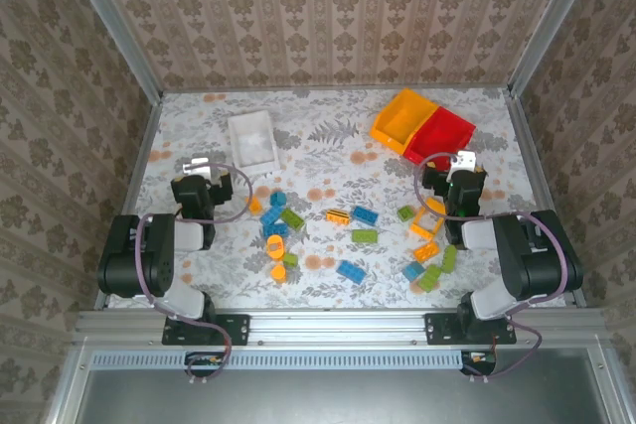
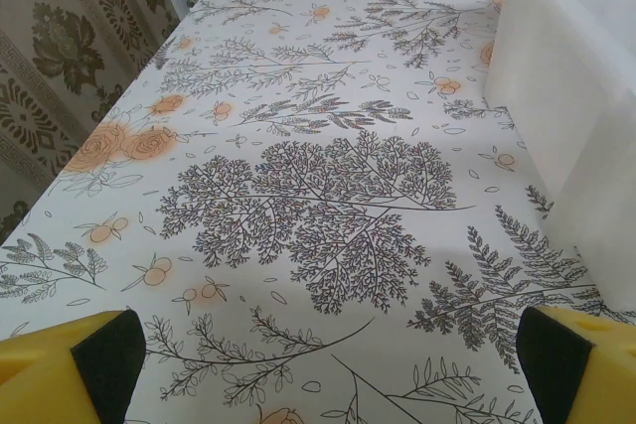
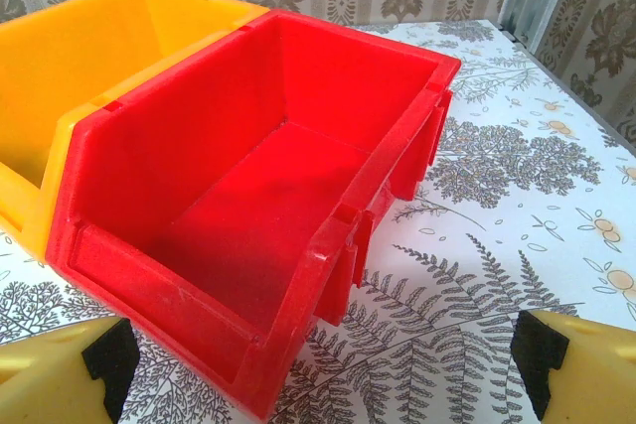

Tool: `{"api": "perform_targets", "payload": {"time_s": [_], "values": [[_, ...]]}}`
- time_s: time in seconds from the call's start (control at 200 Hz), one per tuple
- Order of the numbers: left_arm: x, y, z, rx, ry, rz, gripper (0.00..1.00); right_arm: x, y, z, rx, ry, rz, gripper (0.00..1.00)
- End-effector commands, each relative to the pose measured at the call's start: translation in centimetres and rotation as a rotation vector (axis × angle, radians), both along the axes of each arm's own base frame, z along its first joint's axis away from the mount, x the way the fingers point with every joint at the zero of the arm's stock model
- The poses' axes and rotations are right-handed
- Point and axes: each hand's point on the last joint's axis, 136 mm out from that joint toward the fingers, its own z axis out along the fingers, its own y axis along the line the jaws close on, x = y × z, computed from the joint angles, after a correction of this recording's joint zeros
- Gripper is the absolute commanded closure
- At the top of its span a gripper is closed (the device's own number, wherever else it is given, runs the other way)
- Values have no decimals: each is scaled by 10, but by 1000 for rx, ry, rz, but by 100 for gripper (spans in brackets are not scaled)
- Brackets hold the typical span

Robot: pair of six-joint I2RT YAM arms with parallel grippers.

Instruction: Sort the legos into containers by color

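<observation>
We see the left end effector (image 2: 333, 359) and right end effector (image 3: 323, 369) spread wide, holding nothing. The legos (image 1: 364, 235), small studded bricks in blue, lime green and orange, lie scattered on the tabletop (image 1: 328, 156) between the arms. Farther back stand the white bin (image 1: 252, 139) at left and, touching each other at right, the yellow-orange bin (image 1: 402, 116) and red bin (image 1: 444, 133).

Both arms sit folded low, wrists pointing forward. The left gripper (image 2: 320, 364) and the right gripper (image 3: 320, 364) have their yellow fingers (image 2: 50, 372) spread wide apart.
</observation>
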Motion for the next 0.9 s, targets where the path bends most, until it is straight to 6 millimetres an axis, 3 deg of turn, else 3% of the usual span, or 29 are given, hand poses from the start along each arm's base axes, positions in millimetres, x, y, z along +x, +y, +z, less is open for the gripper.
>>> {"api": "perform_targets", "payload": {"time_s": [0.0, 0.795, 0.895], "values": [[9, -1, 17, 15, -55, -1, 0, 2, -1, 3, 20, -11, -9, 0], [8, -6, 17, 19, -59, -31, 0, 3, -2, 2, 19, -7, -10, 0], [0, -16, 41, 76, -99, -56, 0, -2, 1, 13, 16, -20, 4, 0]]}}
